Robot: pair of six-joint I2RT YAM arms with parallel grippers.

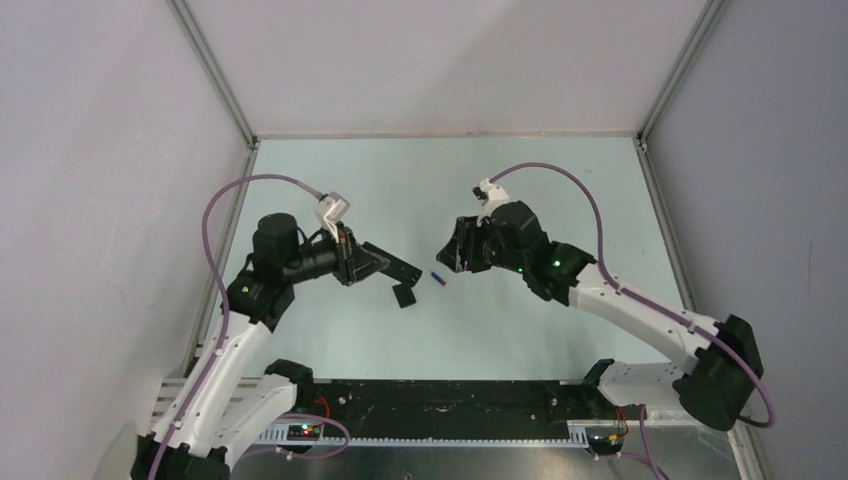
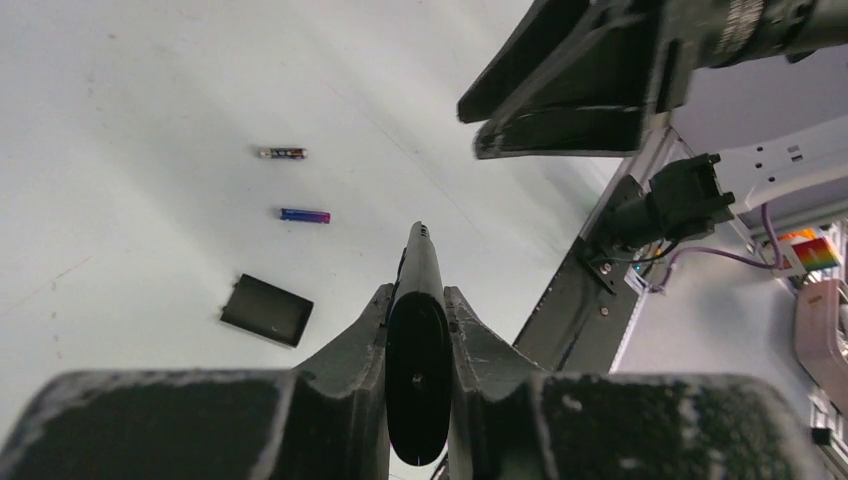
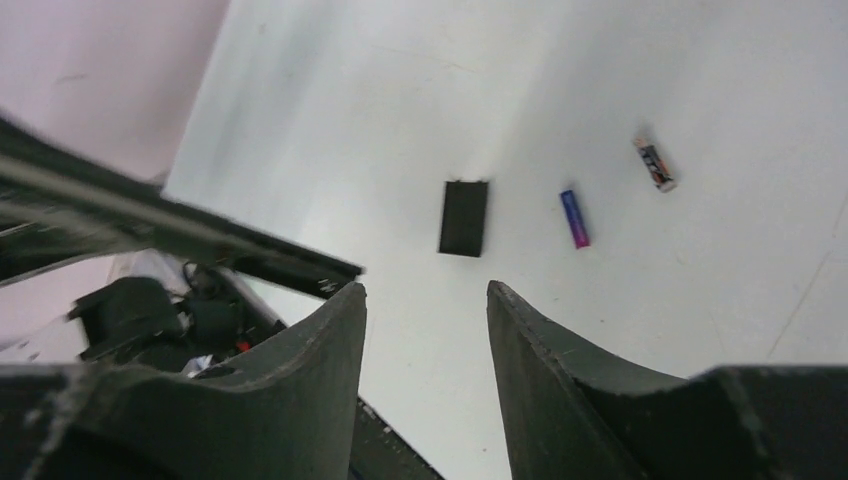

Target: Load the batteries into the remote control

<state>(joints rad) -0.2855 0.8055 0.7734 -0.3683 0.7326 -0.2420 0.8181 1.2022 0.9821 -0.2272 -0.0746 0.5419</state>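
The two batteries lay loose on the table [image 1: 520,180], not yet loaded. In the left wrist view the blue-purple battery [image 2: 305,215] sat left of centre, and the dark battery [image 2: 282,153] lay just above it, near but apart. Both rested on their sides. The remote control [image 2: 418,260] was off the table, clamped edge-on in the left gripper [image 2: 420,300]. That gripper's jaws were closed tight against the two sides of the bar, which pointed toward the middle of the frame. A small black cover plate [image 2: 266,310] lay flat on the table in the lower left, near the blue-purple battery and not touching it. The right gripper [image 3: 425,295] hung above the table with its jaws part-way apart and nothing between them. In its own view the batteries appeared in the upper right, well apart from the fingertips, and the cover plate lay closer to centre. The step in hand was judged to be the pick-up of the first battery. The next move would call for the right gripper to descend over one battery, align its jaws across the cylinder and close on it. The left gripper would need to hold the remote control steady, with its battery recess presented for insertion.
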